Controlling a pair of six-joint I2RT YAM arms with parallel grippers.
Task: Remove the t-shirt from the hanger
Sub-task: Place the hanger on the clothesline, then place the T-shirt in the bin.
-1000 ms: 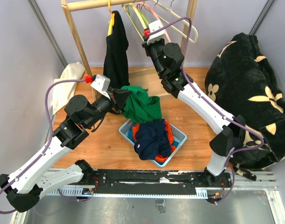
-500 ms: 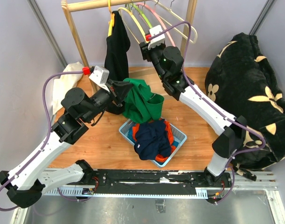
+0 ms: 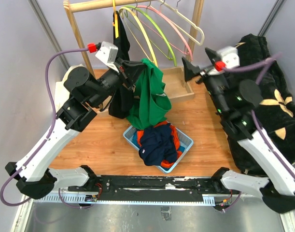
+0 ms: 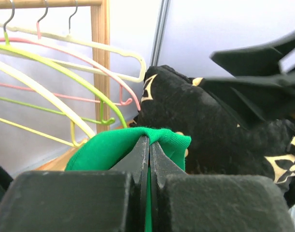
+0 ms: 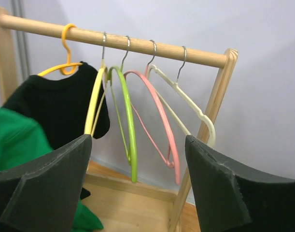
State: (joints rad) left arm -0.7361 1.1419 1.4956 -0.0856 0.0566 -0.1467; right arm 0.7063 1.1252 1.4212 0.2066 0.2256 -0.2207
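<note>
In the last second my right hand (image 3: 187, 67) has let go up at the rack and swung back to its own side. Its jaws now stand wide apart with nothing between them. Over the same second my left hand (image 3: 132, 67) has lifted higher. It is clamped tight on a fold of the green t-shirt (image 3: 148, 94), the knit bunched over the fingertips (image 4: 146, 145) in its wrist view.

The shirt now hangs free from that grip, just in front of the rack. Its lower edge trails down to the clothes heaped in the blue slatted basket (image 3: 187, 141) on the wooden tabletop (image 3: 99, 145). I judge it is bound for a hanger, with the hanging still to come.

The hangers (image 3: 159, 29) on the round wooden rail (image 3: 89, 5) are thin, smooth loops in yellow, lime, pink and cream, all bare but one. A limp black garment (image 3: 119, 46) hangs on that one. A plush black blanket (image 3: 263, 92) with pale flowers lies to the right.
</note>
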